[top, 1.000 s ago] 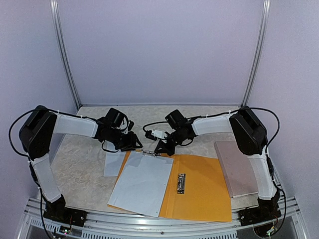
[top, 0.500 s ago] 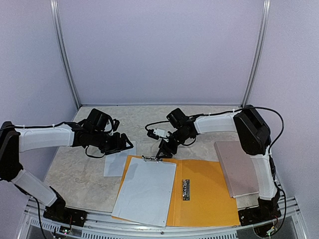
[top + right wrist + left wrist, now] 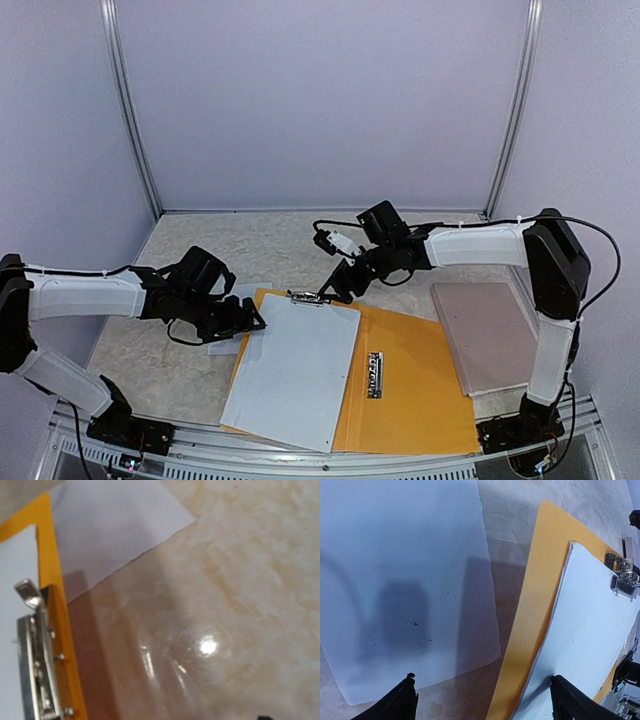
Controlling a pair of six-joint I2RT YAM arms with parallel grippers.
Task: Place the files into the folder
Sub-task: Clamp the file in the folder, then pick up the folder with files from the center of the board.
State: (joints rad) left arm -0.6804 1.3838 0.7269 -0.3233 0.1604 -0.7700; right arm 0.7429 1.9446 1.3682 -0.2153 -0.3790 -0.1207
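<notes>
The orange folder [image 3: 410,380] lies open on the table. A stack of white files [image 3: 290,370] rests on its left half, under a metal clip [image 3: 308,298] at the top edge. One loose file [image 3: 222,330] lies on the table left of the folder. My left gripper [image 3: 245,320] hovers open over the gap between that sheet [image 3: 405,580] and the folder's orange edge [image 3: 535,620], holding nothing. My right gripper [image 3: 340,285] is open just behind the clip [image 3: 37,665], apart from it and empty. Only a dark sliver of one fingertip [image 3: 263,717] shows at the bottom of the right wrist view.
A pinkish-brown flat board [image 3: 490,335] lies right of the folder, beside the right arm's base. A small metal clip [image 3: 375,373] sits at the folder's middle fold. The marbled table [image 3: 250,245] ends at the grey walls behind.
Both grippers have opened. The left one moved toward me, over the loose sheet's right edge. The right one let go at the top clip and drew back to the right.
</notes>
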